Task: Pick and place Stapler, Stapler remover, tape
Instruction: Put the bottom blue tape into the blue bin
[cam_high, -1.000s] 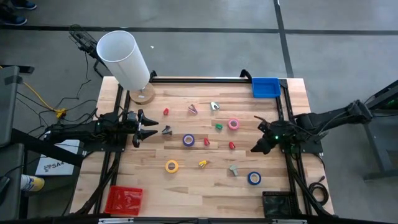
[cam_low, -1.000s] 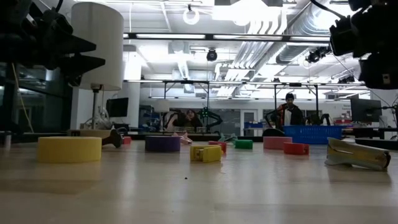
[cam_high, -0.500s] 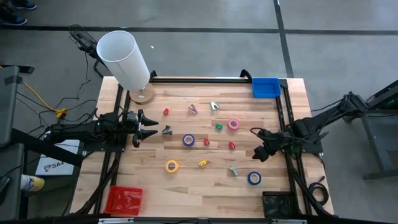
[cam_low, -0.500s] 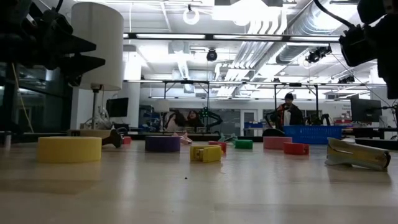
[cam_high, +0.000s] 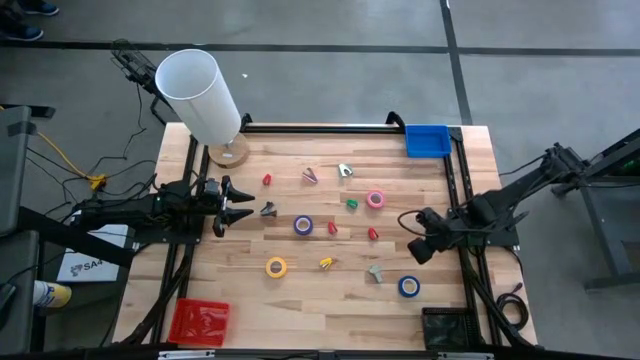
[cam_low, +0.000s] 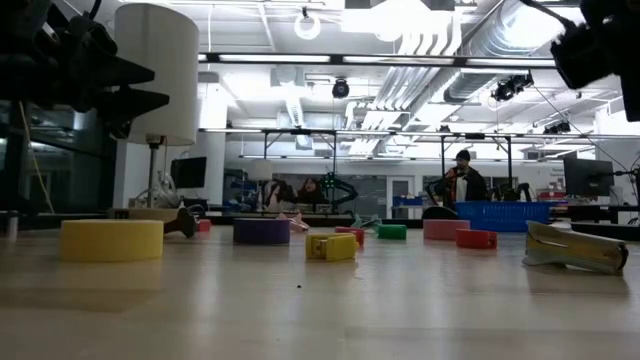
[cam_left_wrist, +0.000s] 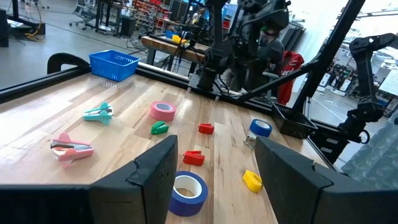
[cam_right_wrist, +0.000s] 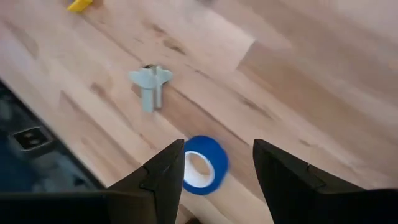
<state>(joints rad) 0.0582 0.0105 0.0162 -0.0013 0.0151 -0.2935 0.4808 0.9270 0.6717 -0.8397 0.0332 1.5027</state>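
Four tape rolls lie flat on the table: pink, purple, yellow and blue. A grey stapler remover lies left of the blue roll, and a small yellow stapler lies near the yellow roll. My right gripper hangs open above the table, just on the far side of the blue tape; it touches nothing. The grey remover shows beyond the right gripper. My left gripper waits open at the table's left side.
Small red, green and pink pieces are scattered mid-table. A blue bin sits at the far right corner, a red bin at the near left. A white cylinder stands far left. Bare wood lies along the near edge.
My right gripper has moved toward the table's near edge, nearing the blue tape, while its arm's elbow has swung out past the right edge. In the low view it has risen toward the picture's top corner. The left arm and all objects have kept still.
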